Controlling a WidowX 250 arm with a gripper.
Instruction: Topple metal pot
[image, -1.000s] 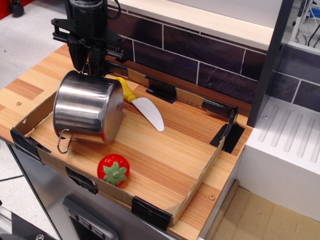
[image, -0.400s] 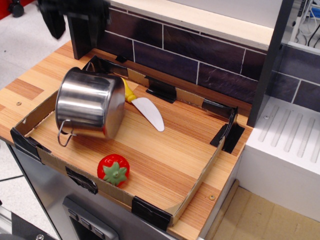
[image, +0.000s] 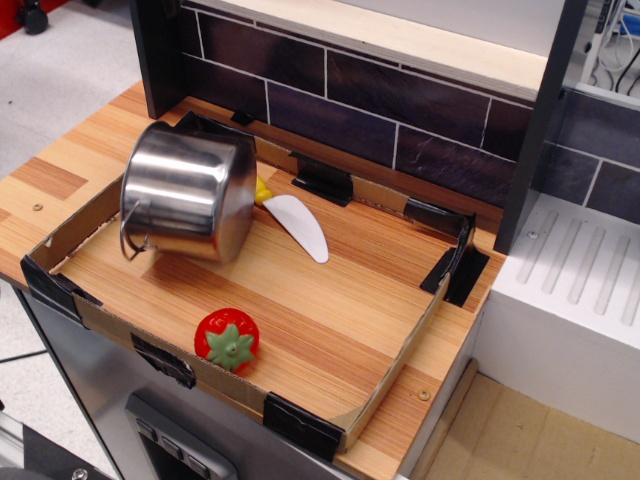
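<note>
The metal pot (image: 190, 190), shiny and cylindrical, lies on its side at the back left of the cardboard-edged tray (image: 395, 365). Its base faces the right and the camera, and its rim faces left. A thin wire loop handle (image: 130, 232) shows at its lower left. The gripper is out of view; no part of the arm shows in this frame.
A red toy strawberry (image: 227, 340) sits near the tray's front edge. A knife with a white blade (image: 298, 226) and yellow handle lies just right of the pot, its handle partly hidden behind it. A dark tiled wall (image: 400, 110) runs behind. A white unit (image: 570, 290) stands at right.
The gripper stood over the pot's back rim one second ago, then rose nearly straight up, and is gone from view. The pot has rolled a little toward the back.
</note>
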